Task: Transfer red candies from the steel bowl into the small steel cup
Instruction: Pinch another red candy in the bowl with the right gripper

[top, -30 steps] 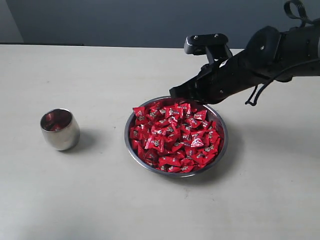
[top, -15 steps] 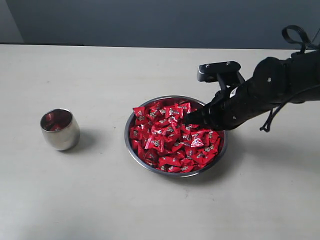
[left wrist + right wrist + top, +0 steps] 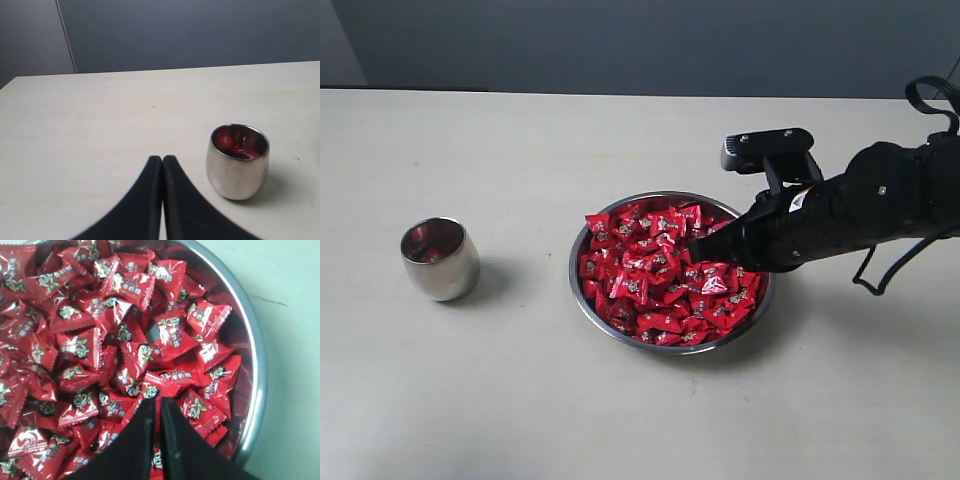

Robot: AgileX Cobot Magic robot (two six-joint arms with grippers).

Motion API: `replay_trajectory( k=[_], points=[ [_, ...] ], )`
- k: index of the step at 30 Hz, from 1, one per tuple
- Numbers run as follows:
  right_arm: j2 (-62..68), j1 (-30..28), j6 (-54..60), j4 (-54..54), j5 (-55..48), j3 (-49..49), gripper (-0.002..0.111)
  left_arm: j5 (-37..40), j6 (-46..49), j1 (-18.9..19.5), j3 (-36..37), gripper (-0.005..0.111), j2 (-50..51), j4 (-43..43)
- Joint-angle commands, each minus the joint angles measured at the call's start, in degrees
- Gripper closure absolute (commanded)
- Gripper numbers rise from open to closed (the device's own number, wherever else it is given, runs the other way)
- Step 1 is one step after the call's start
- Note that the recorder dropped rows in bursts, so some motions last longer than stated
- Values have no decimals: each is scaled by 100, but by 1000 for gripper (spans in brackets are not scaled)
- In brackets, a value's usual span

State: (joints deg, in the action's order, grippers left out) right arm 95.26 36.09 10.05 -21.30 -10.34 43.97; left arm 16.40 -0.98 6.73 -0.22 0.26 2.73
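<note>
right gripper, fingers almost pressed together, perhaps gripping nothing, dips among the red candies at the steel bowl's three o'clock side; small steel cup sits at nine o'clock.

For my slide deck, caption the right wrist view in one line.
Right gripper, jaws nearly closed, poised over red candies heaped in the steel bowl.
</note>
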Motion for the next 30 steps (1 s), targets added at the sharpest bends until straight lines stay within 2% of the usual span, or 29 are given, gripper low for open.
replay_trajectory(
  k=[1,3,4,9,16,30],
  points=[
    [-2,-2,92,44,-60,-23,76,-9,-14,3,22,106,-26,-13],
    [-2,-2,82,-68,-60,-23,64,-9,-14,3,22,106,-26,-13],
    [-2,-2,82,-155,-71,-23,63,-9,-14,3,22,106,-26,-13],
    [90,-2,82,-319,-477,245,73,-9,-14,3,22,106,-26,-13],
    [414,-2,82,-177,-1149,816,73,-9,-14,3,22,106,-26,-13],
    [809,-2,49,628,-976,900,73,-9,-14,3,22,106,-26,-13]
  ],
)
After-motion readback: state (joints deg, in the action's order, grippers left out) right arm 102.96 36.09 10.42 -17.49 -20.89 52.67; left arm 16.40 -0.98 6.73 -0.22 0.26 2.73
